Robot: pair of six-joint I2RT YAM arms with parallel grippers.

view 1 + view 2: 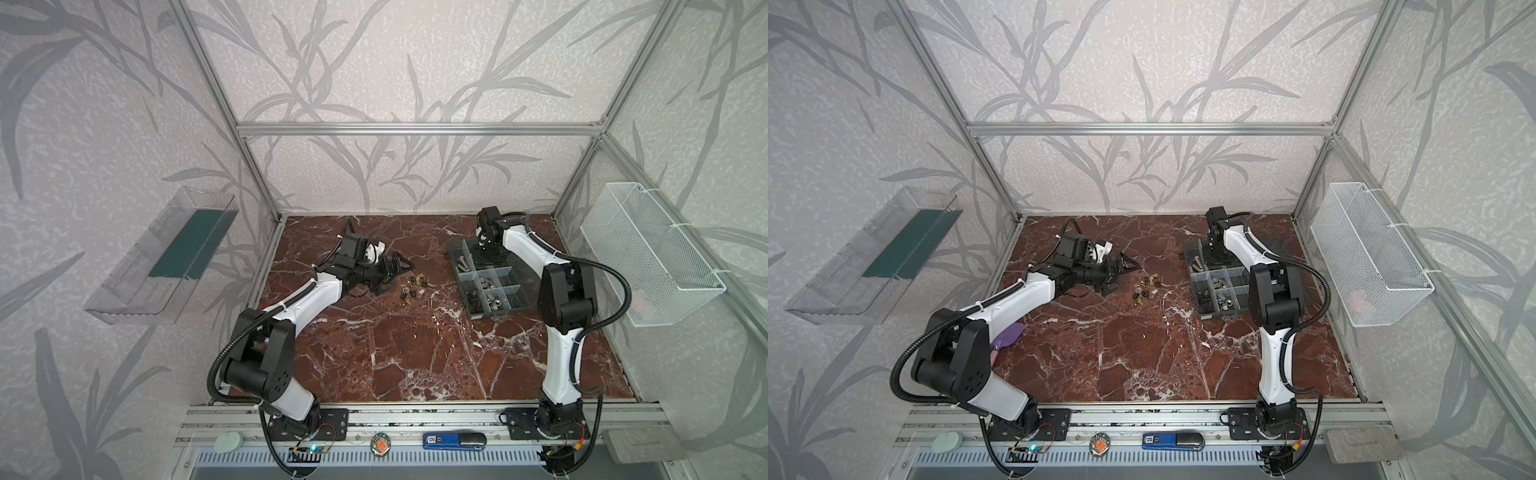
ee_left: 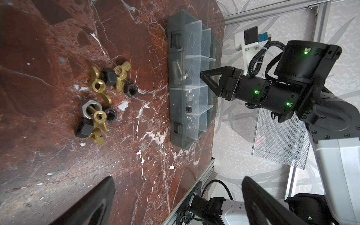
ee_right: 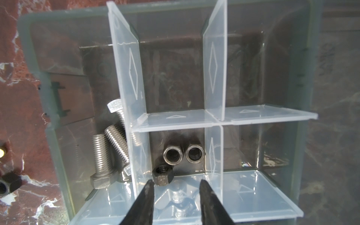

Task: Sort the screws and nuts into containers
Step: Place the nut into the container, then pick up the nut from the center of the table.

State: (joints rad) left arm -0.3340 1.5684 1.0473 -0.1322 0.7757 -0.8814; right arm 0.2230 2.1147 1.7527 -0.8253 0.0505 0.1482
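A loose pile of brass wing nuts and dark hex nuts point(image 1: 413, 286) point(image 1: 1146, 289) point(image 2: 101, 103) lies on the marble table. My left gripper point(image 1: 399, 276) point(image 1: 1127, 276) point(image 2: 178, 180) hovers just left of it, open and empty. The grey organizer box point(image 1: 457, 278) point(image 2: 175, 97) point(image 3: 52, 136) stands to the right. My right gripper point(image 1: 483, 249) point(image 1: 1214, 249) point(image 3: 176, 182) points down into it, open with nothing between its fingers. A black hex nut point(image 3: 162, 175) lies in the compartment just ahead of one fingertip, beside two grey nuts point(image 3: 173, 154). Silver bolts point(image 3: 103, 155) fill the neighbouring compartment.
A white wire basket point(image 1: 648, 253) hangs on the right wall and a clear bin with a green strip point(image 1: 162, 257) on the left wall. Aluminium frame posts stand at the table's back corners. A rail with small items runs along the front edge.
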